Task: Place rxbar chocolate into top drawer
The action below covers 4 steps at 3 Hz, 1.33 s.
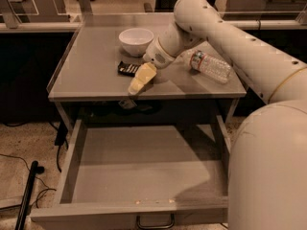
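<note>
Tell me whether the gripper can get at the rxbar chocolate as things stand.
Probably yes. The gripper hangs right beside the rxbar chocolate on the tabletop; the bowl and bottle lie apart, not between them.

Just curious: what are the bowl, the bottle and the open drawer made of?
Bowl: smooth white, likely ceramic or plastic. Bottle: see-through, probably clear plastic. Top drawer: matte grey, seemingly painted metal. The gripper is over the tabletop beside the rxbar chocolate.

The bulky white tubular arm (240,47) comes in from the right, bends at a rounded joint near the top and slopes down-left. Its cream-coloured gripper (139,79) points down-left, low over the grey tabletop (86,75) front edge.
</note>
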Each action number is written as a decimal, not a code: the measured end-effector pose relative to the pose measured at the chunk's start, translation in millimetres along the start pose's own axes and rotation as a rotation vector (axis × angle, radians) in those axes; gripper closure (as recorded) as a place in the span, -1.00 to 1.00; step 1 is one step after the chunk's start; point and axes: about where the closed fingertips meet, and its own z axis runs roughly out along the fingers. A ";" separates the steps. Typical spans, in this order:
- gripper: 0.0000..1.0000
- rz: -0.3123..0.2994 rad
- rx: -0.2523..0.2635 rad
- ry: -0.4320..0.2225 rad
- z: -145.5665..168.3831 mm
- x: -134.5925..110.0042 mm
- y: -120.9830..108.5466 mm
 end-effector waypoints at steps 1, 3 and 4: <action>-0.57 0.000 0.000 0.000 0.0 0.0 0.0; 0.38 0.000 0.000 0.000 0.1 0.0 0.0; 0.84 0.000 0.000 0.000 0.1 0.0 0.0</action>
